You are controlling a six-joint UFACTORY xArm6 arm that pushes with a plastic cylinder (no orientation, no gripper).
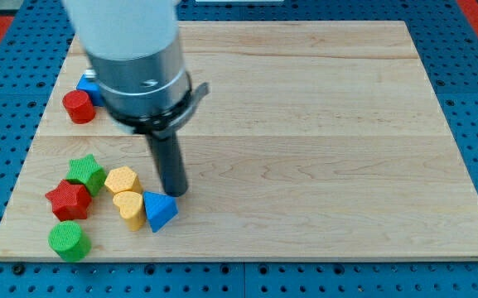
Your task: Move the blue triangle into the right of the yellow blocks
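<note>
Blue triangle (160, 212) touches the yellow heart's (128, 207) right — my tip (175, 193) just above; no gripper.

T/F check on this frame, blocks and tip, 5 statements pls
1. The blue triangle touches the yellow heart on its right side in the view. True.
2. My tip sits at the view's far right. False: it is just above the blue triangle.
3. The red cylinder lies at the view's bottom. False: it is upper left, beside a blue block.
4. The green star adjoins the red star. True.
5. The green cylinder sits on top of the yellow hexagon. False: it stands apart, bottom left.
</note>
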